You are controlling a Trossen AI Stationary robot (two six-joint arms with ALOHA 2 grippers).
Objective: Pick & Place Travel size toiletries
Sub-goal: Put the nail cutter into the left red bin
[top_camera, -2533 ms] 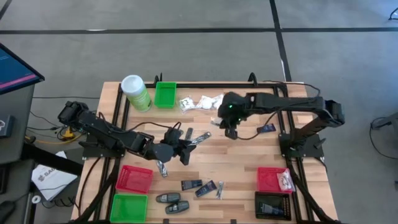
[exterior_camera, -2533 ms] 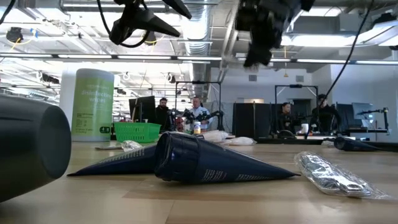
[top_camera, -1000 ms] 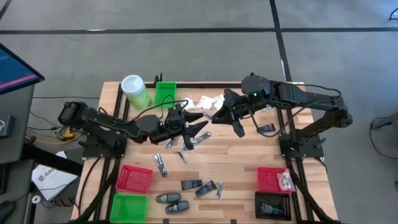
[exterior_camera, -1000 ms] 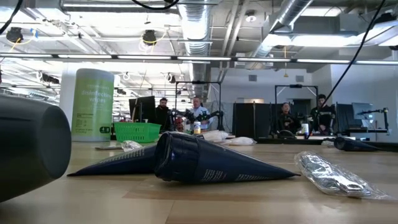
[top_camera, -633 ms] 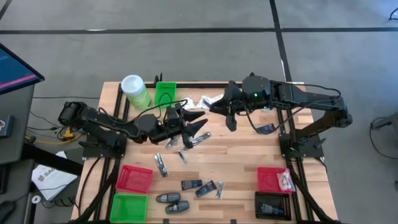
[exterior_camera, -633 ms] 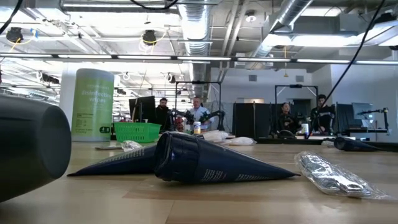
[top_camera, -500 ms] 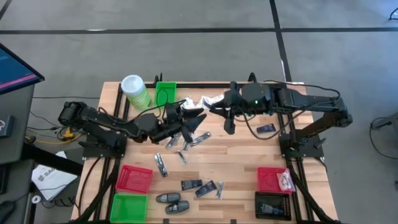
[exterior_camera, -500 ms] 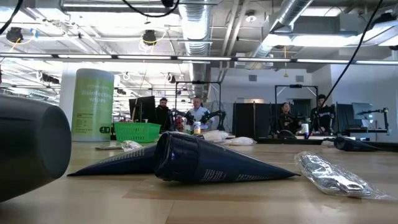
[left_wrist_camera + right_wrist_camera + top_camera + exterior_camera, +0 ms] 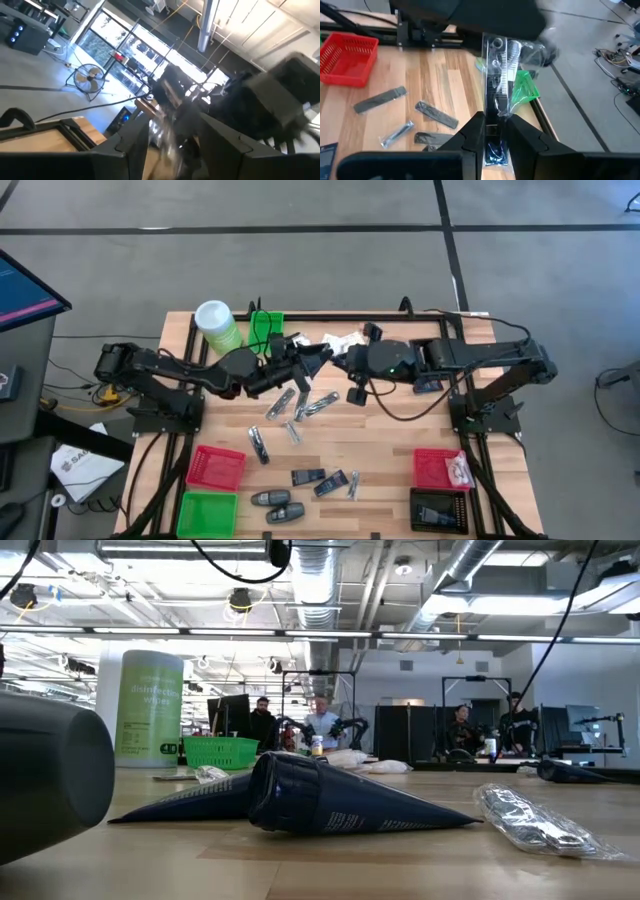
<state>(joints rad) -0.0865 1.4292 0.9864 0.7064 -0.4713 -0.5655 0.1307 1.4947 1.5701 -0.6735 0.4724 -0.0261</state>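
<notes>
My right gripper (image 9: pixel 496 136) is shut on a clear packet (image 9: pixel 496 75) with a silvery item inside, held above the table's far middle. My left gripper (image 9: pixel 172 150) faces it from the left with its fingers apart. The packet's free end (image 9: pixel 167 137) reaches in between those fingers. In the high view the two grippers meet tip to tip, left (image 9: pixel 316 357) and right (image 9: pixel 343 362). White sachets (image 9: pixel 340 340) lie behind them, silvery packets (image 9: pixel 300 405) in front. Neither gripper shows in the low view. My right gripper pinches the clear packet's near end (image 9: pixel 495 125) between its two fingers. The fingers come from the table's right, slanting a little down, and lie along the packet. The packet sticks out past the fingertips, lifted clear of the table. My left gripper: I cannot tell whether its fingers touch the packet's free end.
A green canister (image 9: pixel 218 328) and a green bin (image 9: pixel 265 330) stand at the far left. Red (image 9: pixel 215 467) and green (image 9: pixel 208 510) bins sit near left, red (image 9: pixel 440 468) and black (image 9: pixel 438 508) bins near right. Dark packets (image 9: pixel 320 478) and black ovals (image 9: pixel 275 505) lie near the front.
My right gripper has swung toward the table's left and risen with the packet, turning until it points at my left gripper. My left gripper has gone toward the far edge and rolled about its own line. The two now meet.
</notes>
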